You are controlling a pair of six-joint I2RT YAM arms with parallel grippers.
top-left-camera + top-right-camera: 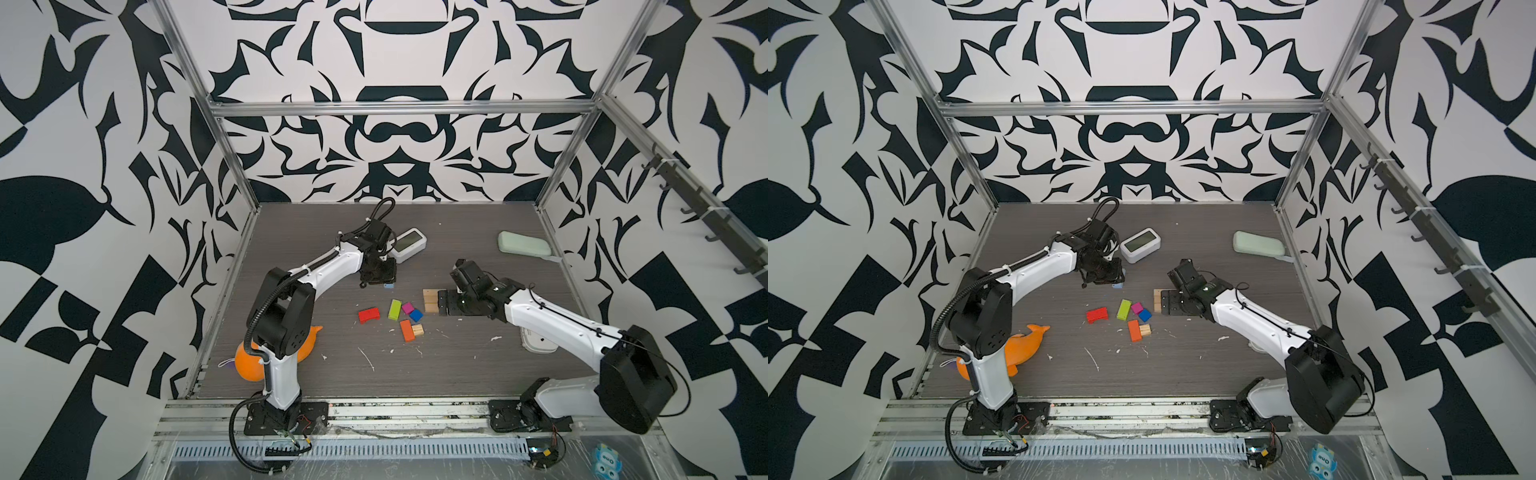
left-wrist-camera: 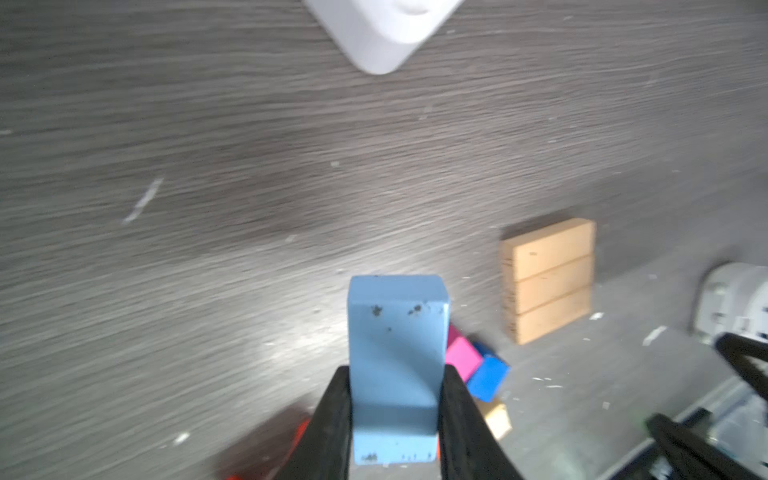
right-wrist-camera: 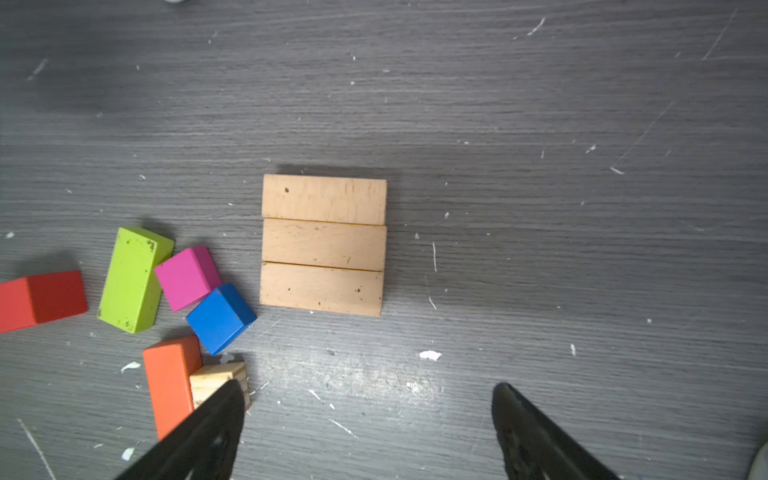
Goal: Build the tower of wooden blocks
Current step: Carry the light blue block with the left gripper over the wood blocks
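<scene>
Hidden, cropped and smeared

In both top views the left gripper covers all but a corner of the light blue block, and the right gripper overlaps the tan bars. The left arm hides part of the orange dolphin toy at the counter's front left corner. The left wrist view is smeared, its white clock cropped. In the right wrist view the red block is cropped and a finger covers part of the tan cube.

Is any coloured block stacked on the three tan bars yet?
No: in the right wrist view the three tan bars lie side by side on the table with their tops bare.
</scene>
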